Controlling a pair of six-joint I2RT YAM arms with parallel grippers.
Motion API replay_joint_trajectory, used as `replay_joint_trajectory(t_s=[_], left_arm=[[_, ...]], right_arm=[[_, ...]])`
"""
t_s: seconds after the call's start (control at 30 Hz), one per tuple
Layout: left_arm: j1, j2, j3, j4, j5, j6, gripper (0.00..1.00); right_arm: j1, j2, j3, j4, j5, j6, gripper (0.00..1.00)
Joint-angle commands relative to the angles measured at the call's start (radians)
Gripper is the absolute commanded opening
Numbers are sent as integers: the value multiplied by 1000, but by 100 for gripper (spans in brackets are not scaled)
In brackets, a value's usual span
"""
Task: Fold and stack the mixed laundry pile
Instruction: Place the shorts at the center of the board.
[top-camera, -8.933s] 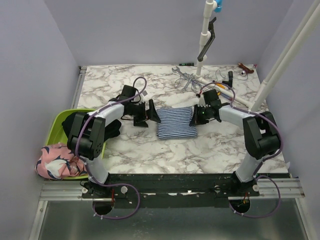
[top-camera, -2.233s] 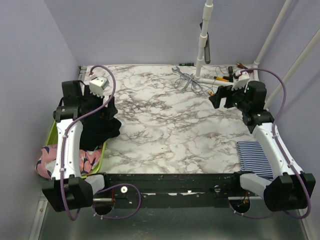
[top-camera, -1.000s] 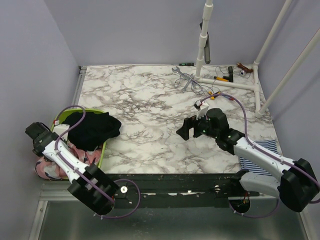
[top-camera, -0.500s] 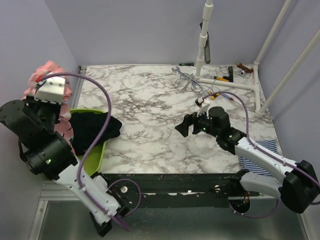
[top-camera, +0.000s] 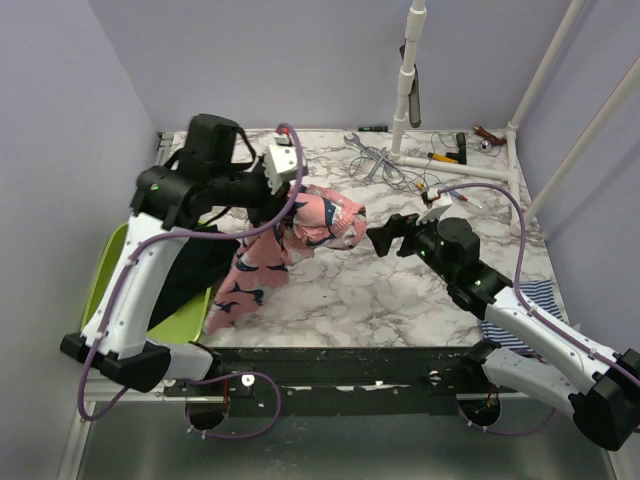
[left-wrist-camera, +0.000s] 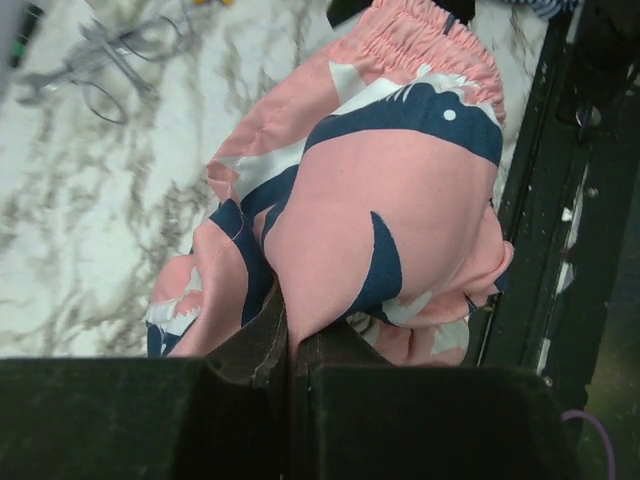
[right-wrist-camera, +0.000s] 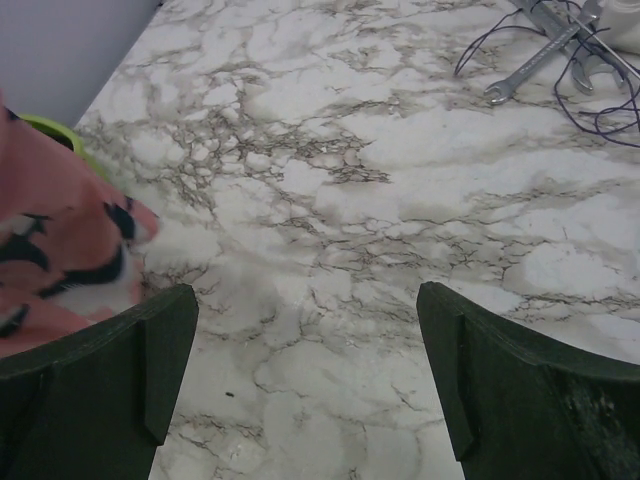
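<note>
Soft matt pink cloth garment (top-camera: 300, 240) over glossy marble-look table (top-camera: 330, 290).

Three cloth pieces in all: one pink shark-print garment (top-camera: 305, 232), one black garment (top-camera: 195, 272) at the left, one striped garment (top-camera: 533, 293) near right. One lime green basin (top-camera: 98, 290) at the left. Two robot arms, left arm (top-camera: 135, 290) and right arm (top-camera: 530, 320)

White grey-veined marble tabletop (top-camera: 330, 290), lilac walls (top-camera: 300, 60) around it

Lime green plastic basin (top-camera: 104, 280) at tabletop's left edge, partly hidden

Silver metal wrenches (top-camera: 360, 150) near far edge, thin dark wires (top-camera: 388, 168) tangled beside them

White plastic pipe upright (top-camera: 408, 75) behind wrenches, black handle (top-camera: 414, 100) hanging on it

Orange-handled tool (top-camera: 441, 157) near far right corner
</note>
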Motion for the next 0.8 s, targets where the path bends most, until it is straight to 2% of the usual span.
replay_joint_trajectory(t_s=[0.0,0.07,0.1,0.2,0.23,0.33,0.43,0.53,0.6,0.7,0.77], left_arm=[[-35,108,-95,20,63,64,0],[-36,192,-108,32,111,81,3],[-36,242,-105,44,125,76,16],[-35,384,-46,72,119,35,81],[-34,426,-19,92,88,2,97],[15,458,44,141,77,-86,99],[70,382,14,169,75,-109,98],[66,260,-137,170,-74,-76,99],[66,185,-255,137,-101,-37,98],[59,81,-457,85,-141,29,98],[46,14,-588,82,-181,48,98]], right_arm=[[3,-27,-5,-101,74,-19,100],[3,-14,23,-175,89,-21,100],[3,-6,42,-212,103,-23,100],[3,14,78,-291,167,-43,100],[3,27,91,-317,185,-53,100],[3,72,133,-397,197,-78,94],[5,133,170,-445,118,-85,90],[5,198,173,-407,-26,-96,86],[11,239,171,-359,-151,-88,82],[57,285,136,-216,-280,-65,78],[96,327,117,-96,-294,-50,76]])
